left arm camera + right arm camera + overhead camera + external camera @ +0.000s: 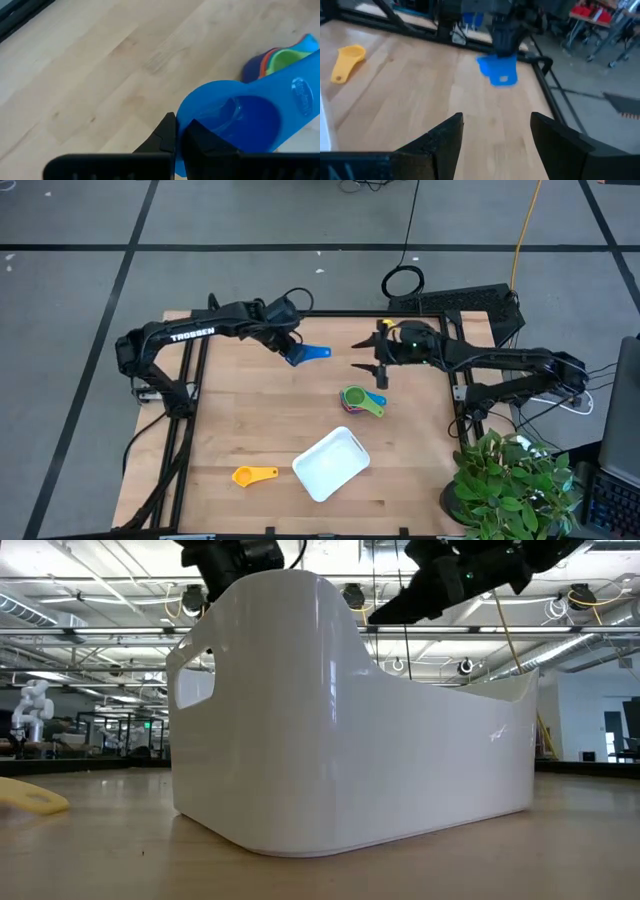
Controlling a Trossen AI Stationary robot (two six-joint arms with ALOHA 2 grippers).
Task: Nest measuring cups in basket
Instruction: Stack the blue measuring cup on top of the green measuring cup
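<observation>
My left gripper (291, 350) is over the far middle of the table, shut on the blue measuring cup (310, 355), which also shows in the right wrist view (497, 70). A nested stack of cups (361, 401), navy, orange, green and light blue in the left wrist view (280, 57), stands on the wood to the right of centre. The yellow cup (254, 475) lies alone near the front edge, left of the white basket (331, 464). My right gripper (376, 363) hovers open just beyond the stack, touching nothing; its fingers are only partly spread. My left gripper pinches the blue cup by its bowl rim (178, 131), on the side opposite the handle, one finger inside the bowl and one outside. The handle (300, 87) sticks out away from the fingers, toward the table's right. The cup is lifted clear of the wood.
The basket (350, 720) fills most of the low view, with the yellow cup (30, 800) at its left. Black rails frame the table top. A potted plant (510, 480) stands at the near right corner. Bare wood lies between the stack and the basket.
</observation>
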